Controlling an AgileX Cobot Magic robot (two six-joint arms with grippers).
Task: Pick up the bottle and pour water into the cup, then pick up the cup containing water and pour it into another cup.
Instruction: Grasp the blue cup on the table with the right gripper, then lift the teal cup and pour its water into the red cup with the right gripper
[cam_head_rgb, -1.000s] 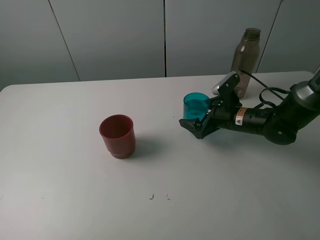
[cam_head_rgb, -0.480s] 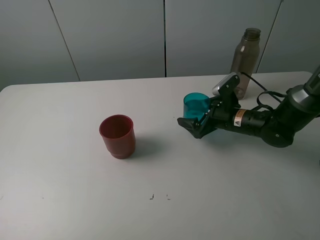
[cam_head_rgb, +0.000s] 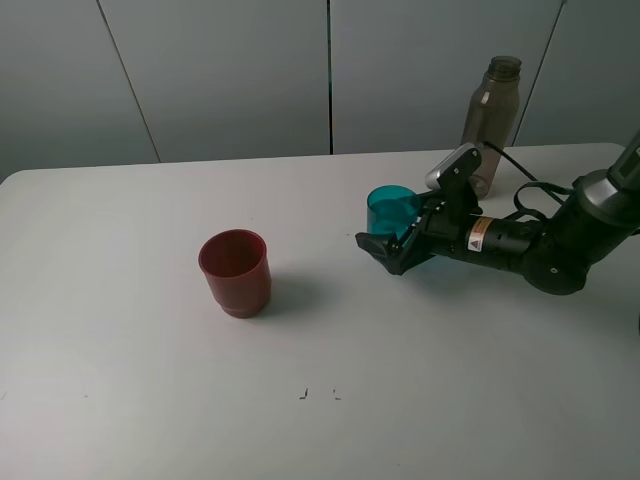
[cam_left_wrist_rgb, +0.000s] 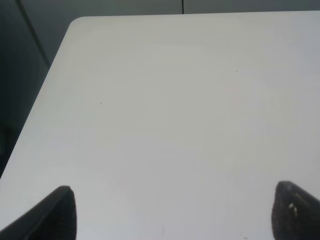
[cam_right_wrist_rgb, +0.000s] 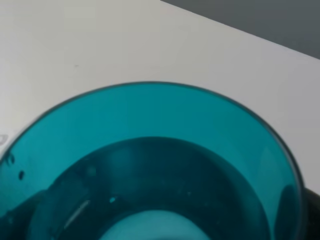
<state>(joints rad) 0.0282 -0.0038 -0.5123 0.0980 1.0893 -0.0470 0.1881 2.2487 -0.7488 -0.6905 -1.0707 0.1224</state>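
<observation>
The teal cup (cam_head_rgb: 392, 208) stands upright on the table right of the middle. It fills the right wrist view, where water shows inside the cup (cam_right_wrist_rgb: 150, 165). My right gripper (cam_head_rgb: 391, 234) lies low and level around it, open, with one dark finger (cam_head_rgb: 383, 250) in front of the cup and the other hidden behind it. The grey-brown bottle (cam_head_rgb: 492, 118) stands uncapped at the back right, behind that arm. The red cup (cam_head_rgb: 235, 270) sits left of the middle, well apart. My left gripper (cam_left_wrist_rgb: 172, 215) is open over bare table, and does not show in the high view.
The white table (cam_head_rgb: 150, 400) ends at a rounded far-left corner (cam_left_wrist_rgb: 75, 22) against grey wall panels. A black cable (cam_head_rgb: 530, 185) loops from the right arm near the bottle. Two small dark marks (cam_head_rgb: 320, 393) lie on the table toward the front.
The right gripper crept slightly further along the teal cup, then held still. Both cups and the bottle stayed where they were.
</observation>
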